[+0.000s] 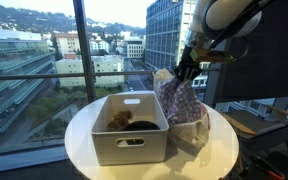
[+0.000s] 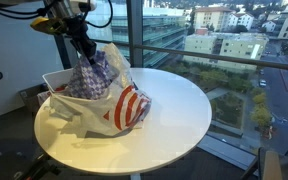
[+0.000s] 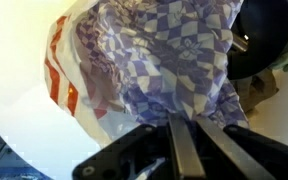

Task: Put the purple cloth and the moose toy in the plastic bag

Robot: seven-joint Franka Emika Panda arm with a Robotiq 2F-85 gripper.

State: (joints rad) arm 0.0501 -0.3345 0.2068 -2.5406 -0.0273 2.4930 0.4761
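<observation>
The purple checked cloth [image 1: 180, 100] hangs from my gripper [image 1: 185, 68], which is shut on its top. Its lower end reaches into the mouth of the white plastic bag with red stripes [image 1: 192, 135] on the round table. The cloth [image 2: 92, 76], gripper [image 2: 84, 50] and bag [image 2: 126, 106] show in both exterior views. In the wrist view the fingers [image 3: 189, 140] pinch the cloth [image 3: 174, 55] over the bag [image 3: 72, 70]. The brown moose toy [image 1: 117, 120] lies in the white bin [image 1: 130, 143] beside the bag.
The round white table [image 2: 174, 120] stands next to large windows. A dark round object [image 1: 141, 125] lies in the bin with the toy; it also shows in the wrist view [image 3: 266, 40]. The bin's rim [image 2: 50, 80] shows behind the bag.
</observation>
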